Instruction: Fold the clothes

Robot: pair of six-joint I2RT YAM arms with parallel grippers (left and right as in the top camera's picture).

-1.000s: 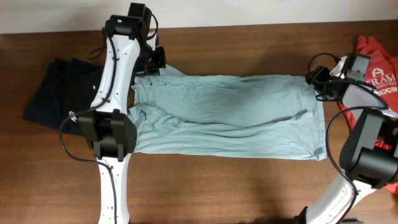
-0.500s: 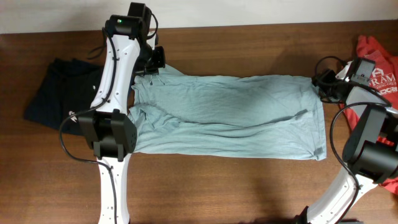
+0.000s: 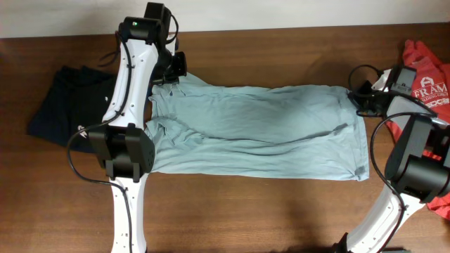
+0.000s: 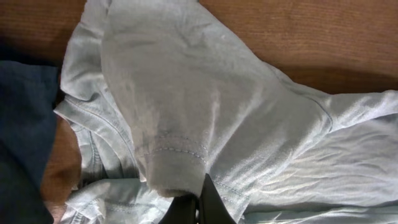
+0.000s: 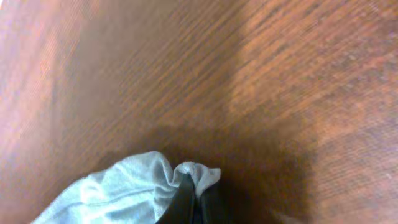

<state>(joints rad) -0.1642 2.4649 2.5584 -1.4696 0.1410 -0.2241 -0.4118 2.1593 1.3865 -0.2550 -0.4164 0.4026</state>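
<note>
The pale grey-blue T-shirt [image 3: 260,133] lies spread flat across the middle of the table, its collar end to the left. My left gripper [image 3: 174,76] is at the shirt's far left corner. In the left wrist view the left gripper [image 4: 199,196] is shut on a raised fold of the shirt's fabric [image 4: 186,112]. My right gripper [image 3: 358,97] sits at the far right corner. The right wrist view shows the right gripper [image 5: 196,183] shut on a bunched tip of the shirt's cloth [image 5: 124,186].
A navy shirt [image 3: 67,109] lies crumpled at the left, partly under the left arm. At the right edge, behind the right arm, is a red shirt with white letters [image 3: 429,77]. Bare wooden tabletop [image 3: 267,211] runs along the near side.
My right gripper has lowered slightly onto the shirt's far right corner and shut on it. The left arm and its grip have stayed put.
</note>
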